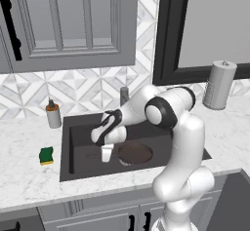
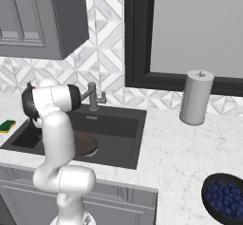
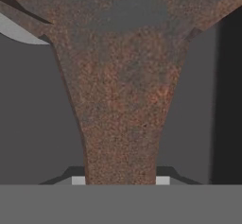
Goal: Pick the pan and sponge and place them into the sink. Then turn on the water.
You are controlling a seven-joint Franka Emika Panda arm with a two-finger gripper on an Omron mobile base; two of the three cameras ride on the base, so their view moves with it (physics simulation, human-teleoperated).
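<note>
Taking the sink (image 1: 68, 149) as the landmark: at its front the white marble counter (image 1: 29, 181) runs along the near edge, above grey cabinet doors (image 1: 97, 220). Inside the basin, the gripper (image 1: 106, 153) reaches down toward the floor of the sink, left of the round silver drain. Its jaws are closed on the handle of the pan (image 1: 135, 152); in the hand view the rusty brown handle (image 3: 123, 138) runs straight up from between the two finger tips and widens into the pan body (image 3: 118, 24) at the top, so the pan lies directly ahead of the hand. From the left base view the pan's round dish sits over the drain area, just right of the gripper, inside the sink.

On the counter left of the sink, the sponge (image 1: 46, 155) lies green side up with its yellow underside showing at the edge, well apart from the gripper. Behind the sink's left rear corner stands a soap dispenser (image 1: 52, 114). At the middle of the rear rim rises the grey faucet (image 2: 93, 97). Right of the sink, near the tiled wall, stands a paper towel roll (image 2: 195, 98), and nearer on that side a dark bowl of blueberries (image 2: 227, 195).
</note>
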